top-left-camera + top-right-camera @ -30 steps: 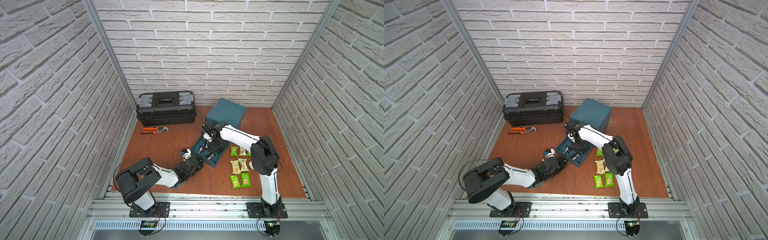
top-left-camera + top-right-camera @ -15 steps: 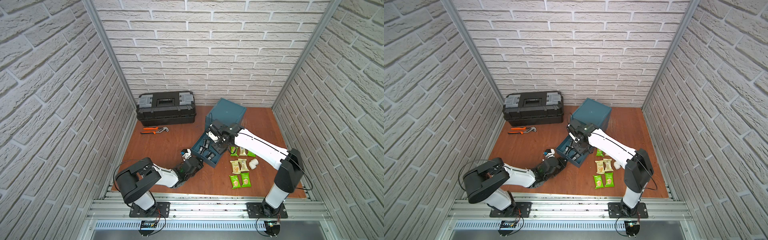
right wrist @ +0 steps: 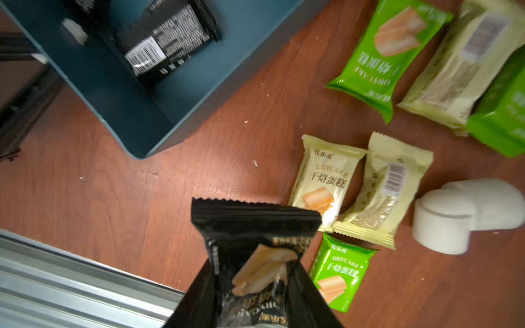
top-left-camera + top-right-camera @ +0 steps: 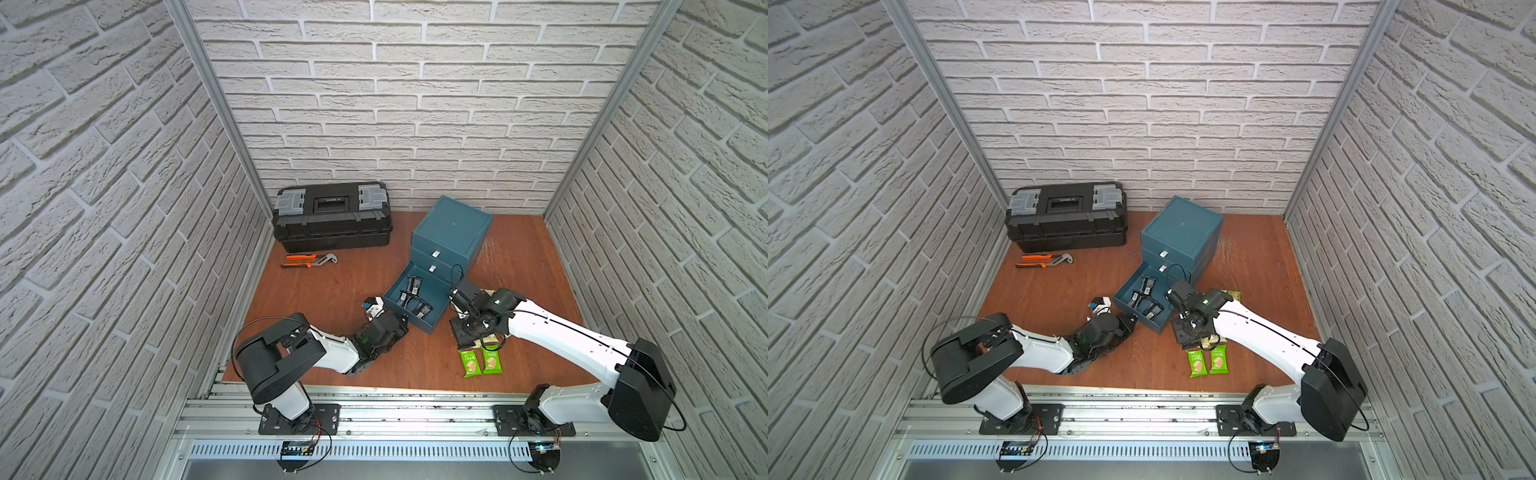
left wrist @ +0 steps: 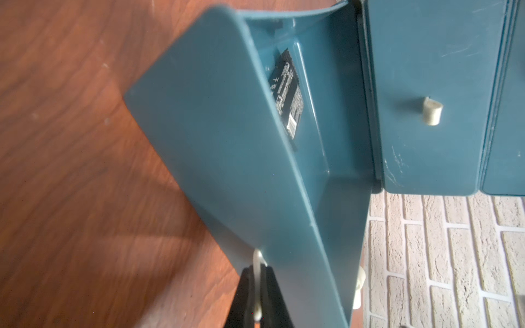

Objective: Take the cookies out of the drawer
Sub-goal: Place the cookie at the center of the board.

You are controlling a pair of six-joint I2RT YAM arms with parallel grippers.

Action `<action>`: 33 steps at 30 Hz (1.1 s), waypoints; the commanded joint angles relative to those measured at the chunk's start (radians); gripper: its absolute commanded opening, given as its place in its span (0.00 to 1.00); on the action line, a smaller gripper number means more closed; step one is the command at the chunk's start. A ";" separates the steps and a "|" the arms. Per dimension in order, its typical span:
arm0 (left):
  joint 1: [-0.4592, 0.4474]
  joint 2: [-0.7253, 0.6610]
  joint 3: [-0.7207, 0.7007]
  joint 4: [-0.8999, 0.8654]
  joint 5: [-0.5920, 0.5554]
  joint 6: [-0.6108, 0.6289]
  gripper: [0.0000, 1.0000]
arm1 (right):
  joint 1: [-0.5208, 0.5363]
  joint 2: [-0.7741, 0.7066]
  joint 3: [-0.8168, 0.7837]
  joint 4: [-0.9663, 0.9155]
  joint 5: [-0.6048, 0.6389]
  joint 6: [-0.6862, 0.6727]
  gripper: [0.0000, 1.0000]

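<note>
The left end effector, closed on the drawer handle, likely steadies it — the right end effector grips a black cookie packet above the bench.

Right wrist view:
- Cream crimped-end snack packet, face up: "优乐麦", "DRYCAKE", "干焙蛋糕".
- Small bright green snack packet: same 3 lines.
- Second green packet: "DRYCAKE" + Chinese chars, seen inverted.
- Black crimped-end snack packet w/ cake picture: "DRYCAKE", blurred, partly legible.
- Barcodes w/ illegible digits on the back-up cream packet and the black packet in the teal plastic drawer.

Left wrist view: another black packet has a barcode + fine print, unreadable.

Top views: nothing legible.
</note>
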 commanded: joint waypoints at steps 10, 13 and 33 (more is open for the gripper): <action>0.006 0.020 0.014 -0.012 0.004 -0.007 0.00 | -0.075 0.144 -0.055 0.247 -0.055 0.095 0.40; 0.005 0.016 0.012 -0.014 0.003 -0.008 0.00 | -0.088 0.167 -0.061 0.271 -0.049 0.096 0.40; 0.006 0.003 0.007 -0.025 -0.003 -0.005 0.00 | -0.101 0.052 -0.066 0.204 0.005 0.055 0.59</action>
